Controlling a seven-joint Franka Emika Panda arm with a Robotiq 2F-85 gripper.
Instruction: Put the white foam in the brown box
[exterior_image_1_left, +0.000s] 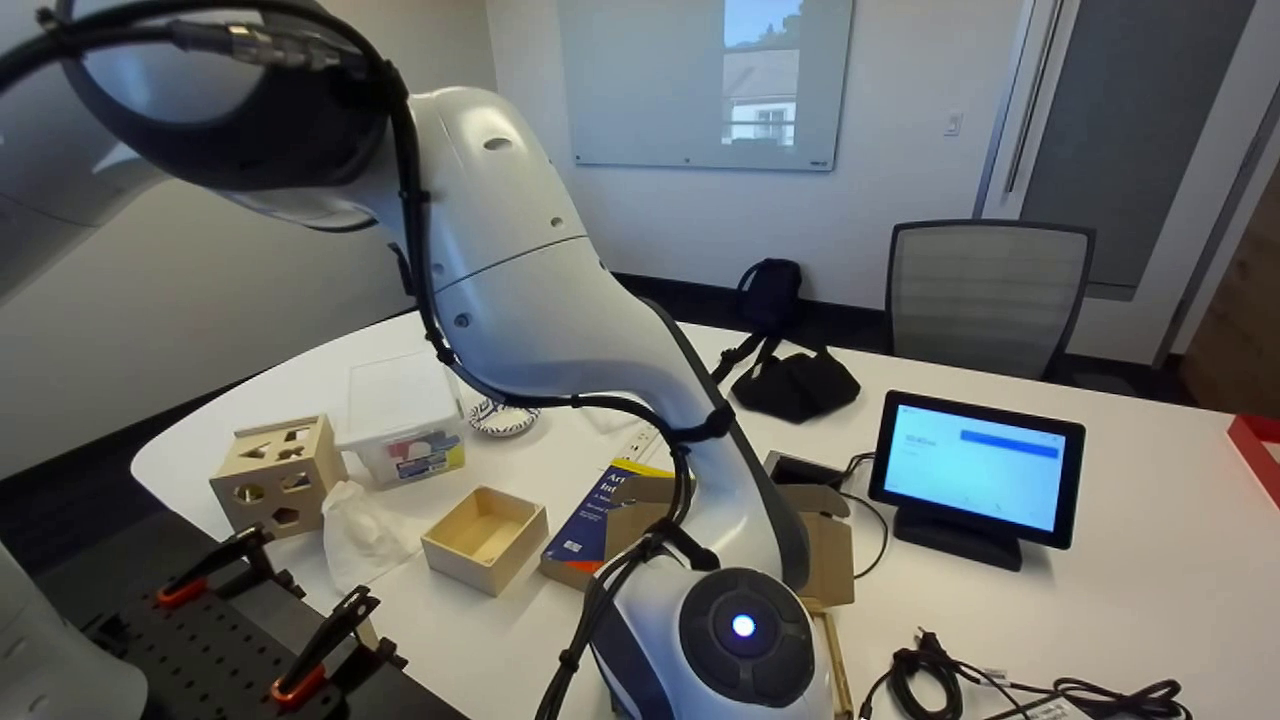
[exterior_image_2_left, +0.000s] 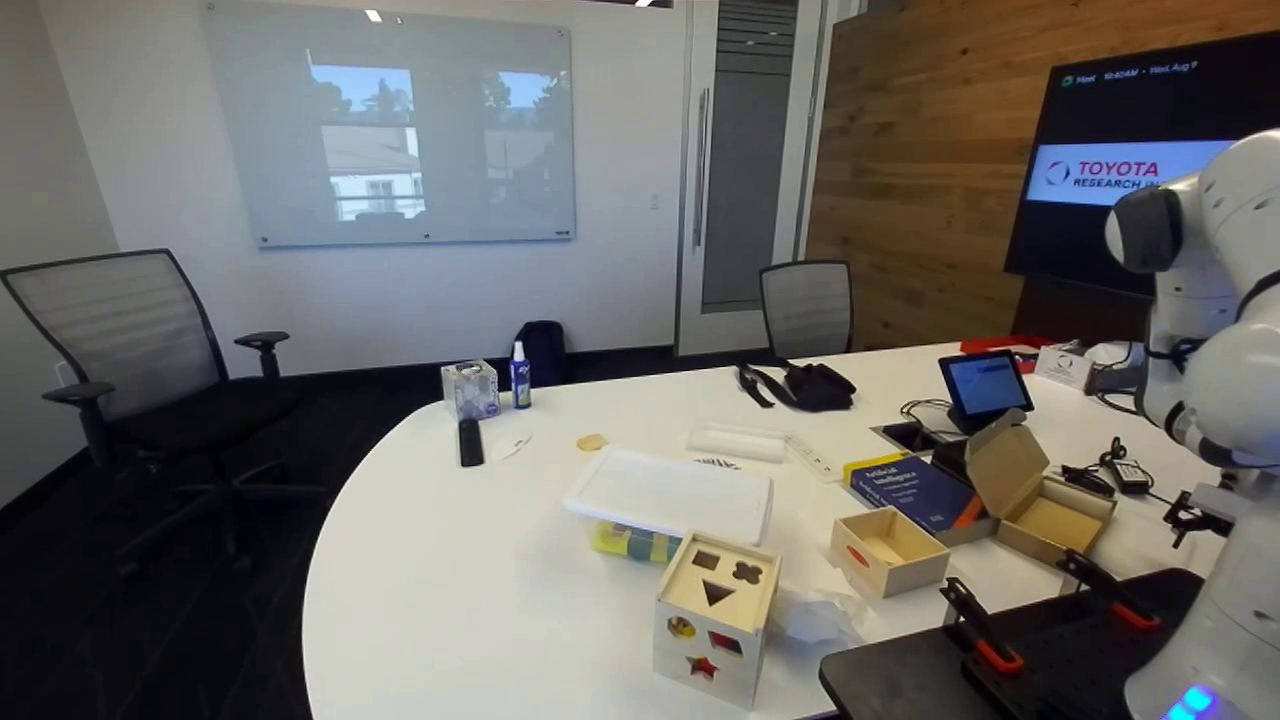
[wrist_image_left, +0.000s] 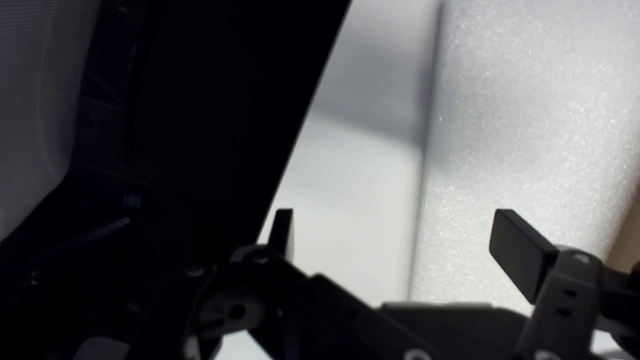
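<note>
The white foam (wrist_image_left: 520, 125) fills the right part of the wrist view, with a sparkling surface and a straight left edge. My gripper (wrist_image_left: 392, 230) is open around that edge. Its right finger is over the foam, its left finger over the white table strip. Nothing is held, and I cannot tell whether a finger touches the foam. Dark gripper parts (exterior_image_2_left: 1180, 525) show at the right in an exterior view; the foam cannot be made out there. The brown cardboard box (exterior_image_2_left: 1060, 520) stands open, its lid raised. In an exterior view my arm covers most of the box (exterior_image_1_left: 828, 545).
A blue book (exterior_image_2_left: 915, 490) and a wooden box (exterior_image_2_left: 890, 575) lie beside the cardboard box. A tablet (exterior_image_1_left: 975, 470) and loose cables (exterior_image_1_left: 940, 680) are nearby. A shape cube (exterior_image_2_left: 715, 620) and a plastic bin (exterior_image_2_left: 670, 495) stand further off. The table edge borders darkness in the wrist view.
</note>
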